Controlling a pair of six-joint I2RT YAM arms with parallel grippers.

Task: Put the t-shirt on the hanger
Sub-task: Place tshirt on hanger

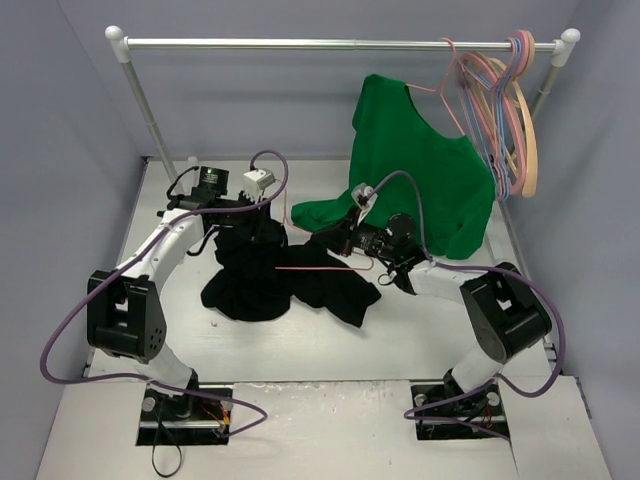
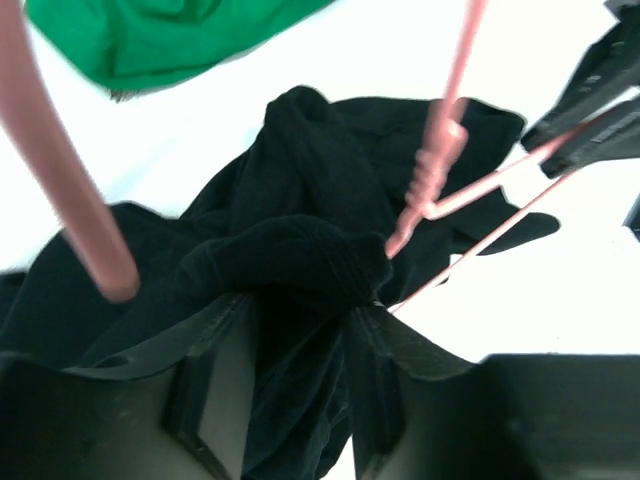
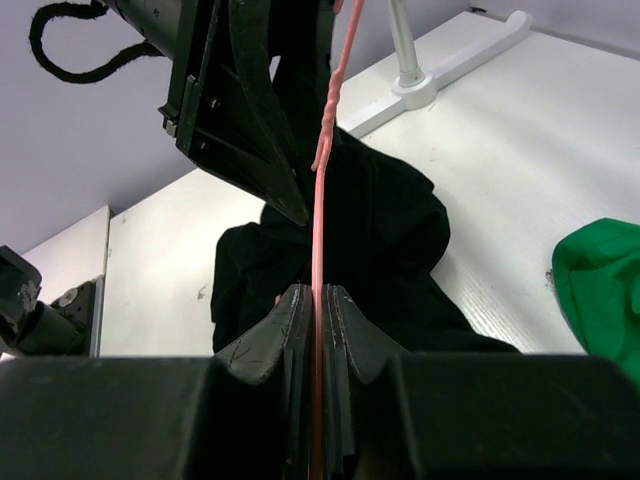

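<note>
Closest to the lens, black fingers (image 2: 390,390) of the left gripper (image 2: 300,370), part-way apart and pinched on a thick bunched fold of the t-shirt (image 2: 300,180). Bulk of that black cloth heaped on the table (image 1: 330,350) beyond and below the fingertips, with collar and hem impossible to pick out. Next in size, the green t-shirt (image 1: 420,170), well beyond both sets of fingers and out of play. Then the hanger (image 3: 320,230): thin pink wire running straight out from between the fingers of the right gripper (image 3: 318,320), twisted neck just ahead of the left fingertips, lower wire lying across the black folds; whether inside the cloth or only on top, cannot tell. Judged as mid-threading, not yet hung. Risks, by judgement only: losing the fold, held merely as a bunch with slack cloth either side; snagging the wire in a sleeve or stray layer rather than the neck opening, with that opening buried somewhere in the heap; bending or twisting the thin wire within the right grip if dragged against taut cloth; knocking the two grippers together, so near each other above the heap. Left fingers: about a quarter open, gripping cloth, no certain contact with the wire. Right fingers (image 3: 270,345): pressed nearly together, clamped on the hanger wire alone, black cloth just ahead of the tips.
</note>
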